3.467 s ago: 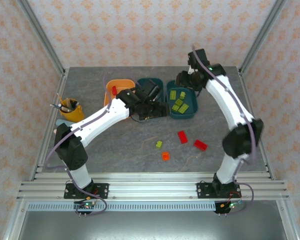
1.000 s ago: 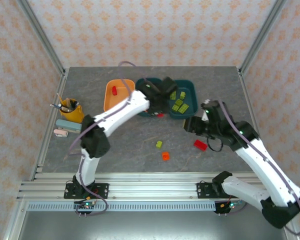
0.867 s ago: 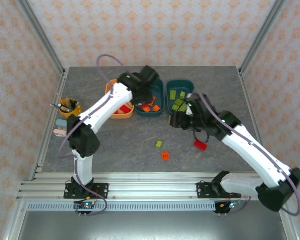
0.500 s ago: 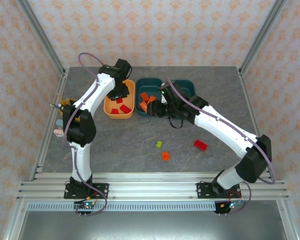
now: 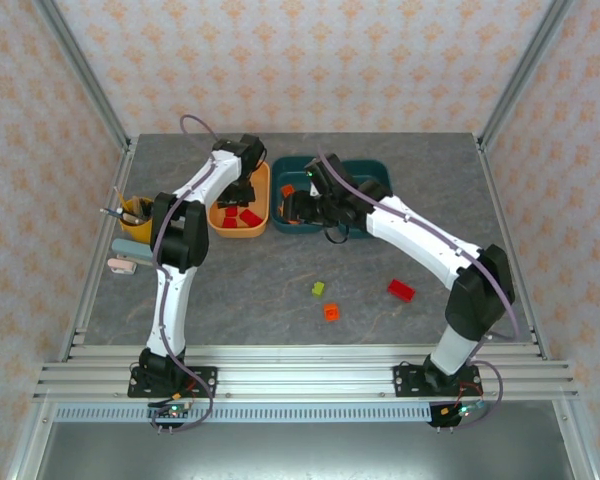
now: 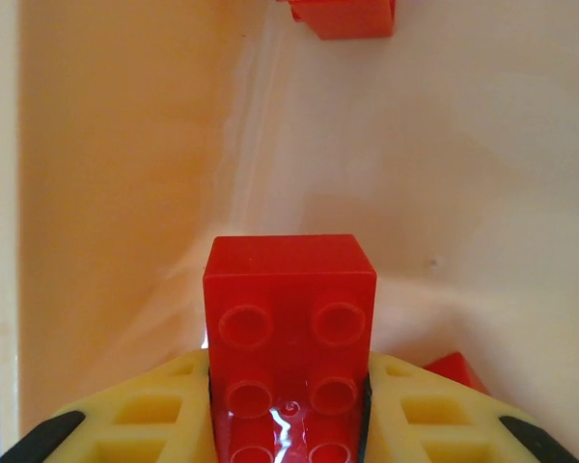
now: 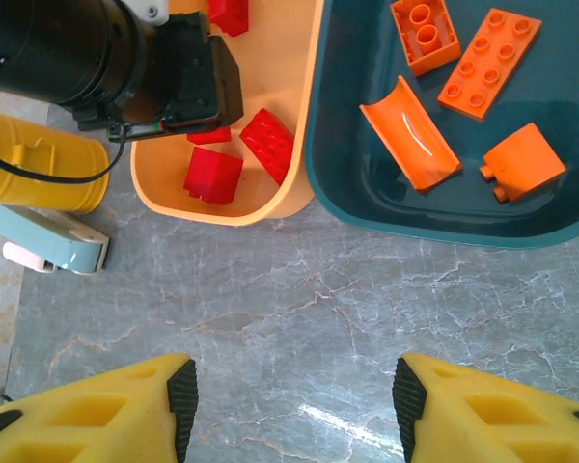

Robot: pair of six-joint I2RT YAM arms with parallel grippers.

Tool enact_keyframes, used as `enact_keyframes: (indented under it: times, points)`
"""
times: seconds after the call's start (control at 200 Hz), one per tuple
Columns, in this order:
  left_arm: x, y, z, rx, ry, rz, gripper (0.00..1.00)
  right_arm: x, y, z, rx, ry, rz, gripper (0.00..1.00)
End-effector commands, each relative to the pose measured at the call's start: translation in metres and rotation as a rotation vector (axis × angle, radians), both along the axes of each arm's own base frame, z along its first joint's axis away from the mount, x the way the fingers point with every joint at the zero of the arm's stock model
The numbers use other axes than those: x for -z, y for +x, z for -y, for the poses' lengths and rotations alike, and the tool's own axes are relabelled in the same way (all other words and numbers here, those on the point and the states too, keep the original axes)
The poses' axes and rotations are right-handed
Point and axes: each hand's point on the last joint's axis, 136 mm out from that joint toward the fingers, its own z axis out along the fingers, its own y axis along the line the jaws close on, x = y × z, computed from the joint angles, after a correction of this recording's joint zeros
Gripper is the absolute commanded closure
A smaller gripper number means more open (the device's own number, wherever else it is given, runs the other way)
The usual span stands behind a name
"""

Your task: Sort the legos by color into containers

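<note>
While the left tool (image 6: pixel 289 391) clamps a red brick (image 6: pixel 289 309), light orange tub (image 6: pixel 106 193) beneath it, the right tool (image 7: pixel 294 386) hangs parted, empty.

Glossy plastic lego (image 6: pixel 289 328), smooth orange tub (image 6: pixel 106 174) (soft sheen), marbled table (image 7: pixel 270 318)

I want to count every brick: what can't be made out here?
- Top view: the right arm hides the contents of the right teal tub.
- Top view: the left arm covers the far end of the orange tub.
- Left wrist view: the bottom edge cuts off the red brick between the fingers.
- Right wrist view: the middle teal tub runs off the top and right edges.
</note>
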Motion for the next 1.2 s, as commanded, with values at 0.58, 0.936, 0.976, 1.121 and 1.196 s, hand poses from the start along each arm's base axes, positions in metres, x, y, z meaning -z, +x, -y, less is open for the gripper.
enact_keyframes:
  times: [0.58, 0.936, 0.976, 1.121, 1.196]
  points:
    - [-0.061, -0.002, 0.002, 0.004, -0.026, 0.105, 0.39, 0.044, -0.05, 0.063, 0.106, -0.23, -0.127, 0.42]
    - [-0.152, -0.074, 0.068, 0.11, -0.251, 0.324, 0.25, 0.109, -0.096, 0.065, 0.308, -0.291, -0.422, 0.44]
    - [-0.157, -0.088, 0.081, 0.136, -0.317, 0.348, 0.24, 0.115, -0.097, 0.062, 0.326, -0.287, -0.44, 0.44]
    - [-0.157, -0.146, 0.112, 0.175, -0.518, 0.363, 0.22, 0.133, -0.097, 0.058, 0.377, -0.284, -0.485, 0.43]
    - [-0.155, -0.176, 0.114, 0.185, -0.573, 0.355, 0.22, 0.142, -0.1, 0.055, 0.393, -0.279, -0.523, 0.44]
